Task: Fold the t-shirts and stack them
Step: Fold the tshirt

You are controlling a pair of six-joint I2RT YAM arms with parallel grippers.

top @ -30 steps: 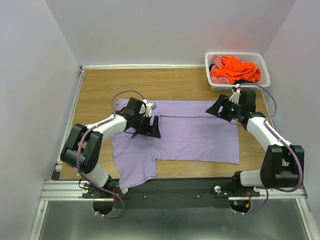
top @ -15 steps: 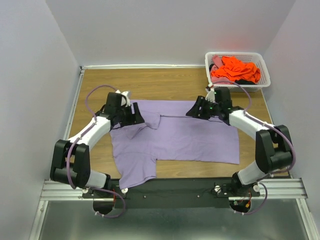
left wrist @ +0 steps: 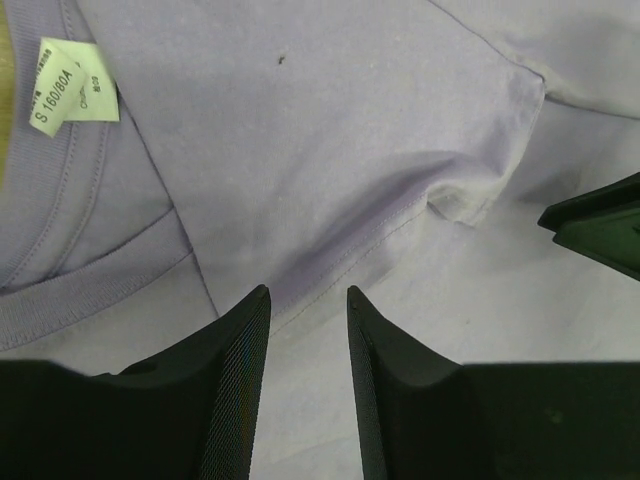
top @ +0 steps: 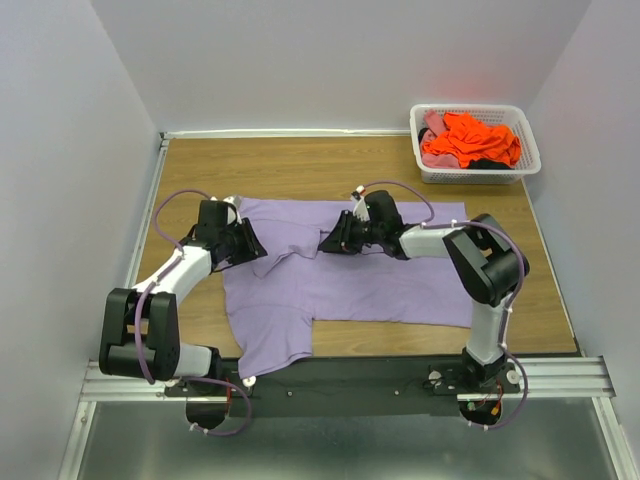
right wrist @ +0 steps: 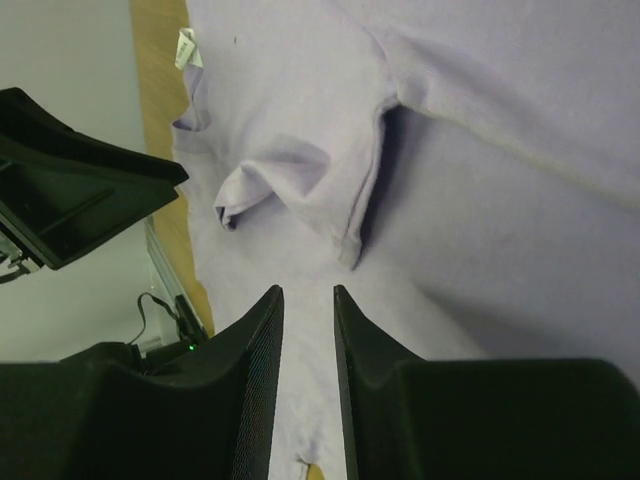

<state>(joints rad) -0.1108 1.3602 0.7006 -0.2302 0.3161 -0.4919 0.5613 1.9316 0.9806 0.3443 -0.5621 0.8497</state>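
The left gripper [left wrist: 308, 292] and right gripper [right wrist: 308, 290] being held over a purple shirt [top: 380, 275].
Both jaws are being held narrowly parted and empty; the shirt is lying spread on the table [top: 300, 165], one sleeve [top: 296, 240] folded inward.

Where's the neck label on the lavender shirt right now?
Left wrist view, upper left: the white neck label sits inside the collar of the lavender t-shirt, up and left of the open left gripper.
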